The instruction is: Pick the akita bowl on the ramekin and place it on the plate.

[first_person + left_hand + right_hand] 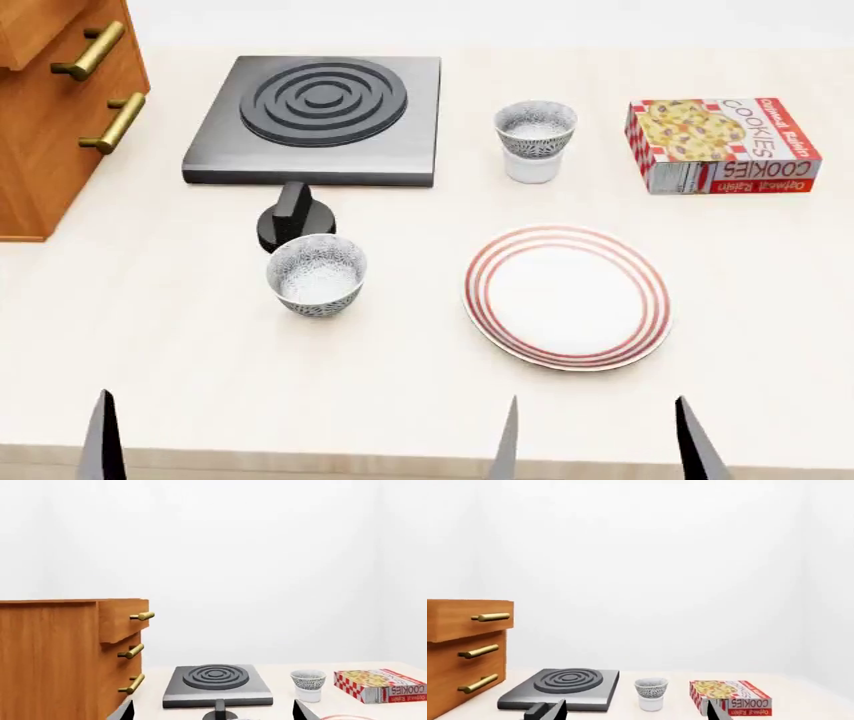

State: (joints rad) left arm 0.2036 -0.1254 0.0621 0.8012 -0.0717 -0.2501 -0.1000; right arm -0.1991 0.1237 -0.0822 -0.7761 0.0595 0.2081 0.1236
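Note:
The akita bowl (535, 128), speckled black and white outside, sits upright in the white ramekin (533, 167) at the back of the table, between the stove and the cookie box. The red-ringed plate (567, 296) lies in front of it. A twin speckled bowl (316, 275) stands alone on the table to the plate's left. My right gripper (599, 447) is open at the near table edge, in front of the plate. My left gripper (213, 713) is open too, far from the bowl (307, 679); one of its fingers (100, 442) shows near left. Both hold nothing.
A grey stove plate (318, 118) with a black knob (294, 217) in front sits at the back left. A wooden drawer cabinet (54, 110) with brass handles stands at the far left. A cookie box (721, 145) lies at the back right.

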